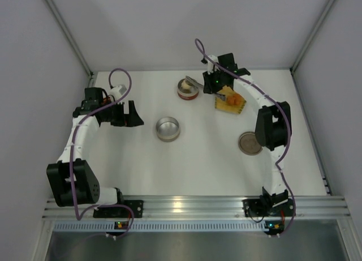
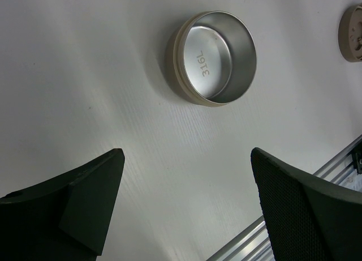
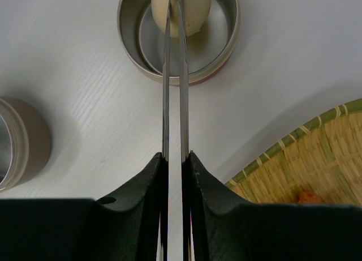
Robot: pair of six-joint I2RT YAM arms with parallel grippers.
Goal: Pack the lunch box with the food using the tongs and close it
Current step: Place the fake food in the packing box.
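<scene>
My right gripper (image 3: 175, 159) is shut on the silver tongs (image 3: 174, 91), whose two thin arms run close together up to a red-rimmed lunch box tin (image 3: 226, 40). A whitish rounded lump of food (image 3: 197, 12) lies in that tin, under the tong tips; I cannot tell whether they touch it. From above, the right gripper (image 1: 212, 82) sits between this tin (image 1: 188, 89) and the yellow woven tray (image 1: 229, 101), which holds orange food chunks (image 1: 231, 97). My left gripper (image 2: 186, 153) is open with nothing between its fingers, hovering short of an empty steel tin (image 2: 218, 57).
The empty tin (image 1: 168, 128) stands mid-table, and a round lid (image 1: 249, 142) lies to the right beside the right arm's elbow. The tray's edge (image 3: 317, 153) lies just right of my right fingers. An aluminium rail (image 2: 334, 176) runs along the near table edge.
</scene>
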